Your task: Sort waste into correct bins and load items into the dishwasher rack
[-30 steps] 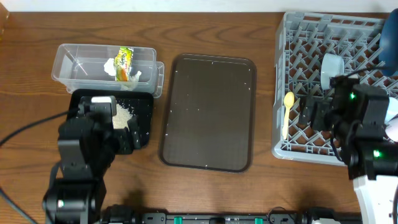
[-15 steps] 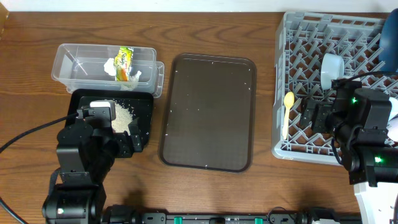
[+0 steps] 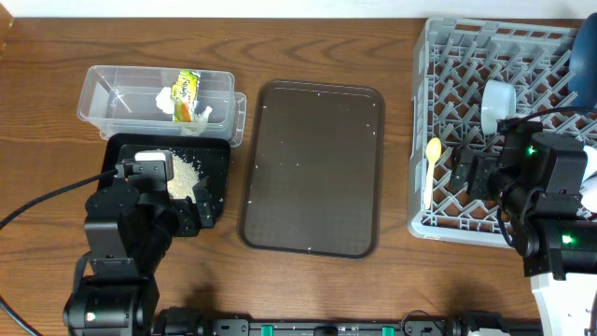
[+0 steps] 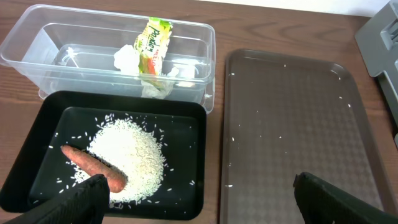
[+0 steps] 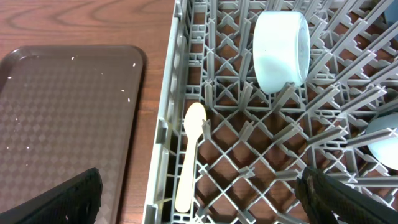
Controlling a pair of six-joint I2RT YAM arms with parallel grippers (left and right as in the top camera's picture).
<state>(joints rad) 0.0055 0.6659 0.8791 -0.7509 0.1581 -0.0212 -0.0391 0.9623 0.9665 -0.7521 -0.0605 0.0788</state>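
Note:
The clear tub [image 3: 112, 98] holds the crumpled tissue [image 4: 127, 59] and the wrapper [image 4: 152, 45]. The black tray [image 3: 216, 159] in front of it holds the rice heap [image 4: 130, 155] and the carrot piece [image 4: 93, 167]. My left gripper [image 4: 199, 205] is open and empty above the black tray's near right corner; it also shows in the overhead view [image 3: 173, 201]. The grey rack [image 3: 466, 56] holds the yellow spoon [image 5: 189, 155], the light-blue cup [image 5: 280, 46] and the dark blue bowl [image 3: 586, 61]. My right gripper [image 5: 199, 199] is open and empty over the rack's front left part.
The dark brown serving tray [image 3: 312, 168] lies between the bins and the rack, with a few stray rice grains on it. Part of a pale blue vessel [image 5: 382, 146] sits at the rack's right. Upright pegs fill the rack.
Both arms drew back slightly toward the table's front over the first half second, then held still. Nothing was picked up or let go.

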